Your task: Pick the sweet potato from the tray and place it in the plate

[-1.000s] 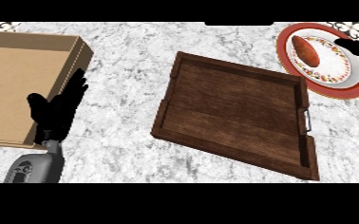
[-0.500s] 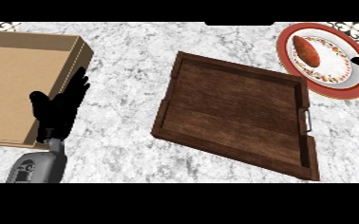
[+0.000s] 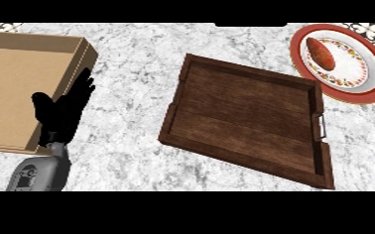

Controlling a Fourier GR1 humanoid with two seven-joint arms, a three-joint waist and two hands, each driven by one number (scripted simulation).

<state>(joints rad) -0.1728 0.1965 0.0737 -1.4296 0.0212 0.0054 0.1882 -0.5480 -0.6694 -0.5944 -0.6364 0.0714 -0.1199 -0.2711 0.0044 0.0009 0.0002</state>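
The single view looks from the robot's head steeply down onto the marble counter (image 3: 139, 54), facing away from the body: the left forearm (image 3: 40, 171) comes in at the lower edge, at 7 o'clock. It is near enough that the wooden tray (image 3: 242, 114) fills the middle, while the plate (image 3: 298, 49) at 2 o'clock and the cardboard box (image 3: 29, 79) at 9 o'clock are cut by the edges.

Plate (image 3: 352, 63) cut by right edge; box (image 3: 29, 89) cut by left edge, left hand (image 3: 61, 115) hiding its rim.
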